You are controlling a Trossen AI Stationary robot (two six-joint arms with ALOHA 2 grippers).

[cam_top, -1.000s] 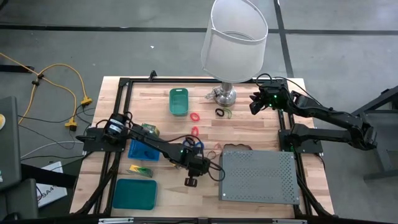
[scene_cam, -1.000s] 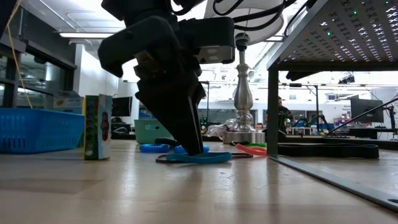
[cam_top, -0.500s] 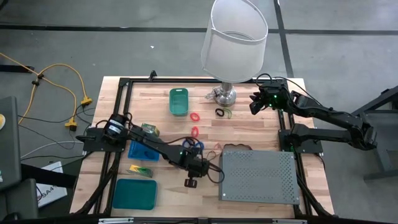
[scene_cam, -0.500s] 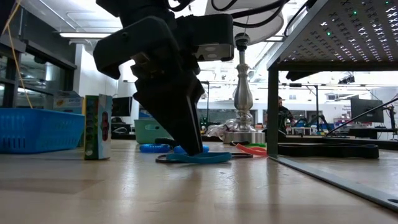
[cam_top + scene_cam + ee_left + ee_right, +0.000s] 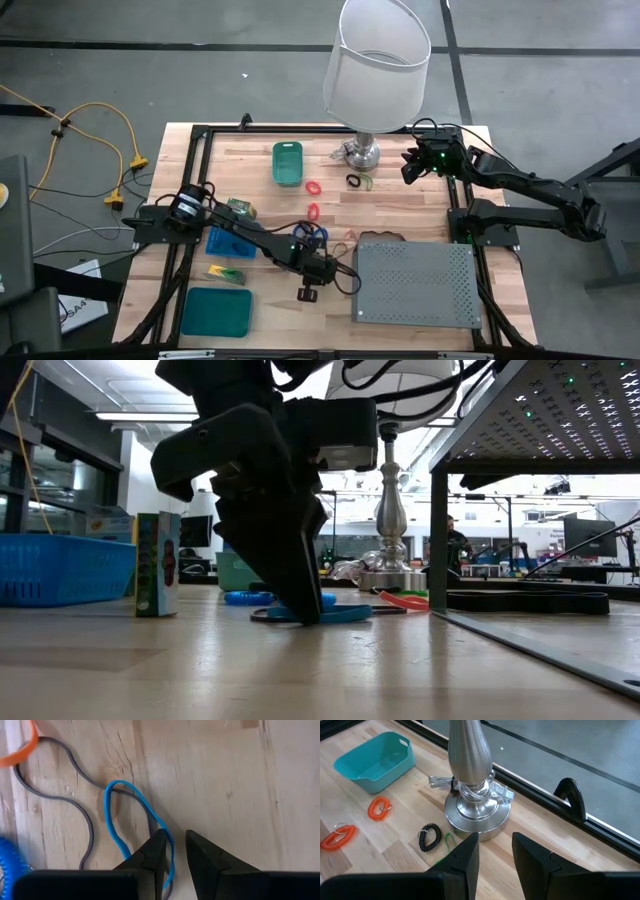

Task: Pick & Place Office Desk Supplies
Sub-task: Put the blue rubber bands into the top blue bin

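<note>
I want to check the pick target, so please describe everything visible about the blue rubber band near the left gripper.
The blue rubber band is a thin, bright blue loop that looks like rubber, pulled into a long, uneven oval. It lies flat on the wooden table, to the left of the grey perforated box. A thin dark band crosses under or over one end; which is unclear. The left gripper stands at the loop's near end with narrowly parted fingers, one finger covering the band's edge. The band is not lifted.
</note>
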